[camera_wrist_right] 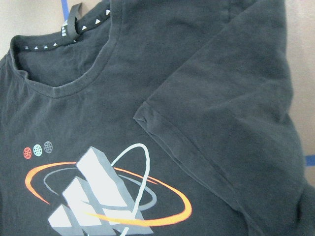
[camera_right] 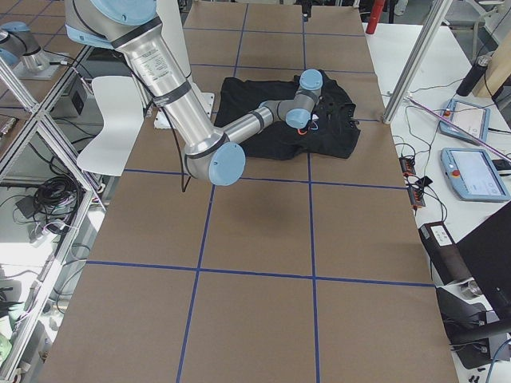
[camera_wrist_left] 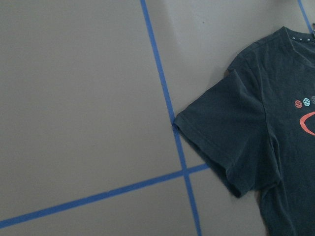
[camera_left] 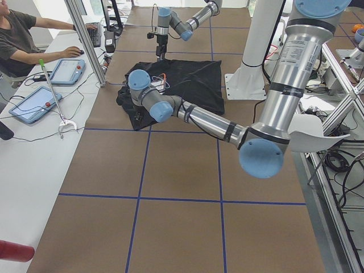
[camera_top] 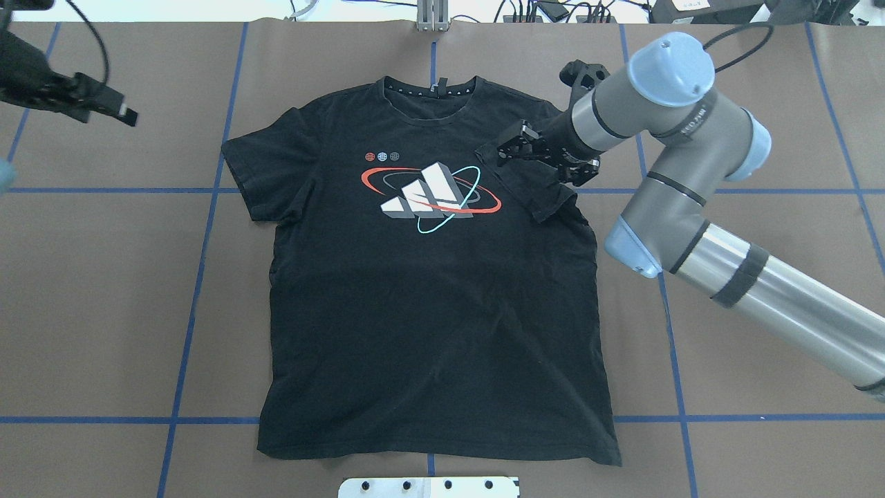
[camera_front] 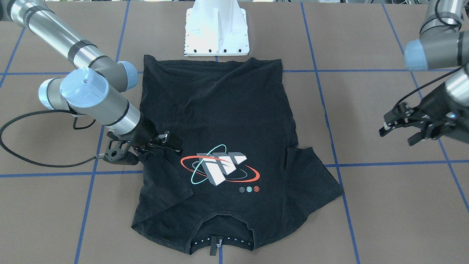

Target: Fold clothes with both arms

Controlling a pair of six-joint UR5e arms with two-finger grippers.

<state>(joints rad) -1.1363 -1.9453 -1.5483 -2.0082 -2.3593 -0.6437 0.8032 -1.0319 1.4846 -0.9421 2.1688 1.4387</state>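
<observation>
Sleeves look to be the step in hand. The black T-shirt (camera_top: 429, 311) lies flat and face up on the table (camera_top: 104, 311), with its collar (camera_top: 429, 90) away from the robot. The right-hand sleeve (camera_top: 536, 190) lies turned in over the chest, its hem ending just beside the logo (camera_top: 432, 197). The right gripper (camera_top: 505, 149) sits low at the upper corner of that hem. The folded sleeve lies beneath and behind its fingers, and the logo is just ahead of them. Whether those fingers pinch the cloth or stand clear of it I cannot tell. From above their black blends into the black cloth, and the right wrist view shows only the sleeve lying on the chest, with no fingertip in it.

The left gripper (camera_front: 397, 135) hangs over bare table with its fingers spread and nothing between them. The left-hand sleeve (camera_wrist_left: 226, 132) is well apart from those fingers, off toward the shirt. It lies spread flat and is not yet turned in, and its outer corner touches a blue tape line (camera_wrist_left: 154, 49).

By my reading, one sleeve is folded, the other is to come, and the body folds follow after that. The next move probably calls for the left fingers to cross to the outer hem and come down at its edge. They should close on that sleeve alone, not the shirt body beneath, then carry it inward to mirror the other side. The right fingers should be free of the cloth before they rise, or the fold may pull open.
</observation>
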